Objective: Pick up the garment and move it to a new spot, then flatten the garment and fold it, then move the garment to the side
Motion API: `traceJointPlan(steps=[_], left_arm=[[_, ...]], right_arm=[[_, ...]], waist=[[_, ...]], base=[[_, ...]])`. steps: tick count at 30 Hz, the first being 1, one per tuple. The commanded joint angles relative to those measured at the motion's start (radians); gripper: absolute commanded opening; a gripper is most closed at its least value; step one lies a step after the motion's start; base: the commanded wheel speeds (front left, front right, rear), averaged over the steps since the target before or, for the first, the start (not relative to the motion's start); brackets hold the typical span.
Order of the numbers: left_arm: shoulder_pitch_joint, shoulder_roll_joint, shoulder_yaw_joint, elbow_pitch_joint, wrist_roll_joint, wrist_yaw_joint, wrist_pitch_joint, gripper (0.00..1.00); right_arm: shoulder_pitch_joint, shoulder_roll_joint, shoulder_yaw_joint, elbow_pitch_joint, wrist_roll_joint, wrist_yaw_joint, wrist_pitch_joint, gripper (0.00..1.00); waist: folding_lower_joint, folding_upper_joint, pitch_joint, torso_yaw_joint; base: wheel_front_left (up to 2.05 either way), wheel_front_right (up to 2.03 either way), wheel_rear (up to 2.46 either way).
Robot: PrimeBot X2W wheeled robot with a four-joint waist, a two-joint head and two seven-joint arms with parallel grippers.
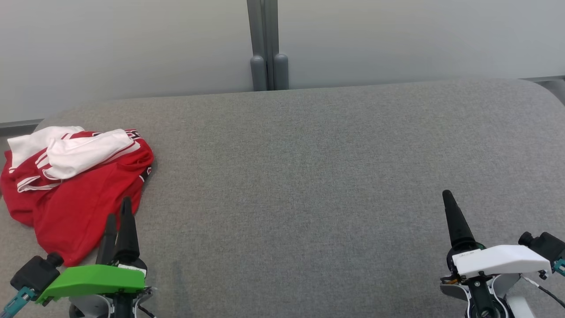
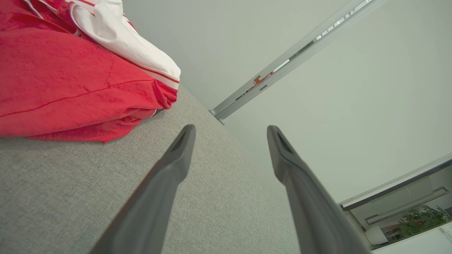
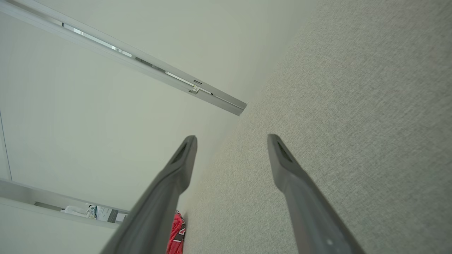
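The grey padded surface point(image 1: 318, 176) stretches wide ahead of both my grippers, and a pale wall point(image 1: 132, 44) with a grey post point(image 1: 267, 44) stands past its far edge. The garment point(image 1: 75, 185), red with white striped parts, lies crumpled on that surface, just ahead of my left gripper point(image 2: 229, 128) and to its left. In the left wrist view the heap sits beside my left fingers point(image 2: 176, 155), close but apart from them. That gripper's jaws are spread wide with nothing between them. My right gripper point(image 3: 231, 138) is well apart from the garment, far off to its right over bare grey fabric. Its jaws also gape fully and hold nothing.
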Motion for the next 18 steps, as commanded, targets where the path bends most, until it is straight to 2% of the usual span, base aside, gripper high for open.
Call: traceJointPlan(steps=[1,18], left_arm=[[-0.003,0.01,-0.001,-0.019,0.042,-0.001,-0.01,1.0],[0.015,0.035,-0.035,-0.059,0.338,0.011,-0.064,1.0]], right_arm=[[-0.005,-0.006,0.005,-0.022,-0.034,0.0,-0.01,1.0],[0.011,-0.008,0.043,-0.064,-0.263,0.001,-0.064,1.0]], waist=[[0.0,0.0,0.0,0.0],[0.0,0.0,-0.006,0.001]], base=[[0.0,0.0,0.0],[0.0,0.0,0.0]])
